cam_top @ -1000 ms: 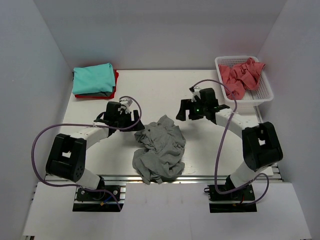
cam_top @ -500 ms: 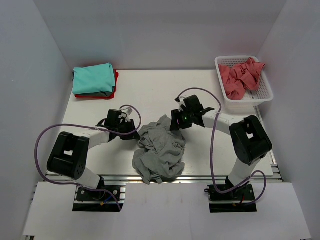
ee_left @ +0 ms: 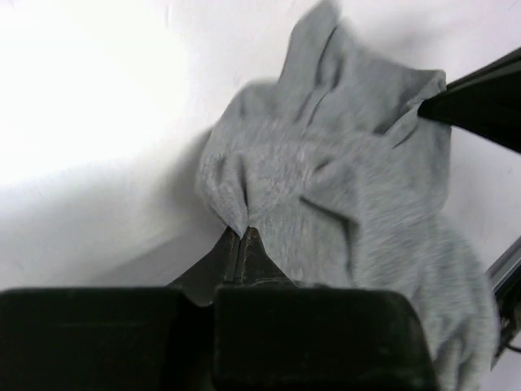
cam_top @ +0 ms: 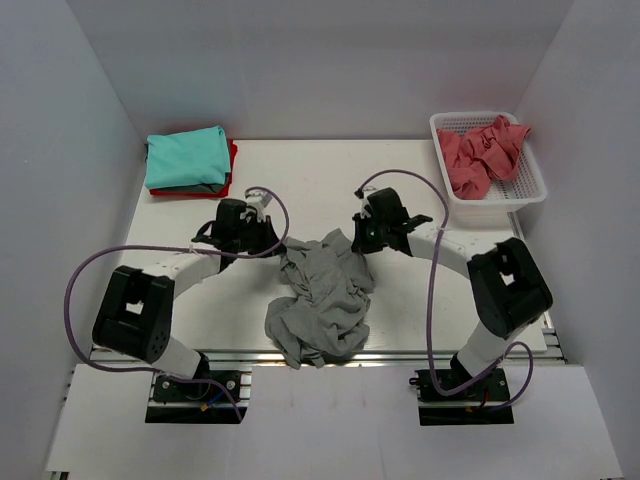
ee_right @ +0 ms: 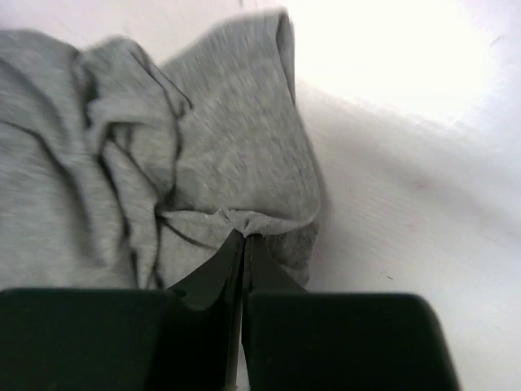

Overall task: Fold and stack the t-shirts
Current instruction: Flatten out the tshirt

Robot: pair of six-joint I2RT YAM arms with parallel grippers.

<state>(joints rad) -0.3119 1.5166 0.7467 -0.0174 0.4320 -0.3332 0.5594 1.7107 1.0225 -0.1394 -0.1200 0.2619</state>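
So here's where we're at: the grey t-shirt (cam_top: 322, 295) sits in a crumpled heap in the lower middle of the top view, on the white table (cam_top: 300, 180), between the two arms. Our left gripper (ee_left: 242, 238) is pinched tight on a fold at the heap's upper left edge. The right gripper (ee_right: 242, 238) is clamped the same way on a fold at its upper right edge. Both wrist views show fingertips pressed together with grey cloth bunched between them. Nothing is spread flat yet, so we'd call this the very start of this shirt.

Progress-wise, the upper left of the frame has a folded teal t-shirt (cam_top: 187, 158) with a red t-shirt (cam_top: 233, 165) peeking out underneath, so we reckon at least two are done. A coral-pink t-shirt (cam_top: 480, 150) lies bunched up in the white mesh basket (cam_top: 530, 192) at upper right, not folded. Left to do: flatten, fold and stack the grey one, then the pink one. We can't tell whether we're holding shoulders, hem or just random folds.
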